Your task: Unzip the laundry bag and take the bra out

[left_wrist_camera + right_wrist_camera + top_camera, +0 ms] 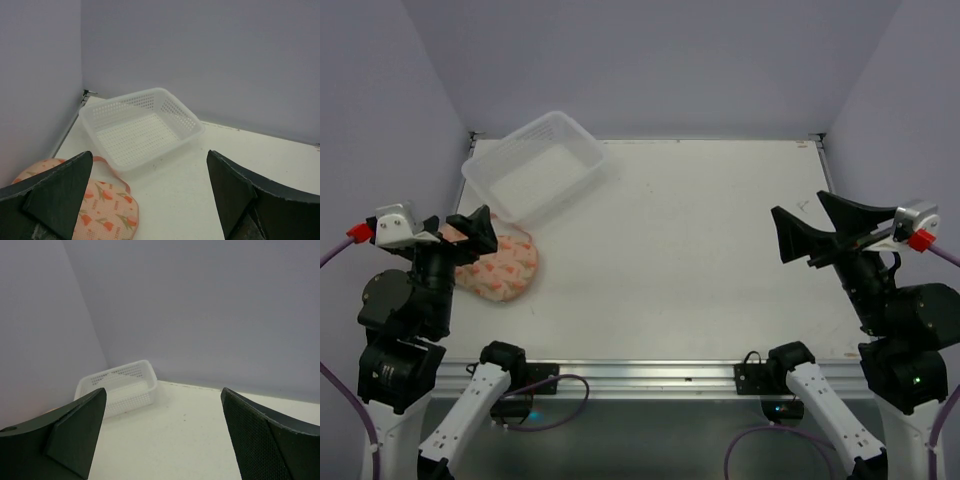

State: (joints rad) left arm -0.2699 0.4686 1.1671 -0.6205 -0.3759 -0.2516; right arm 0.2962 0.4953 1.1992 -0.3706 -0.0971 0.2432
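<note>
The laundry bag [505,268] lies flat at the table's left side, peach-pink with small red-and-green prints and a pink edge. In the left wrist view the bag [107,210] shows low between the fingers, its pink loop curving toward the tub. It looks closed, and the bra is hidden. My left gripper [460,235] [150,155] hangs open above the bag's left end with nothing between its fingers. At the right side of the table my right gripper [798,205] [163,390] is raised, open and empty, far from the bag.
A clear perforated plastic tub [535,165] [140,130] [120,385] stands at the back left, just behind the bag and nearly touching its loop. Grey walls close the table on the left, back and right.
</note>
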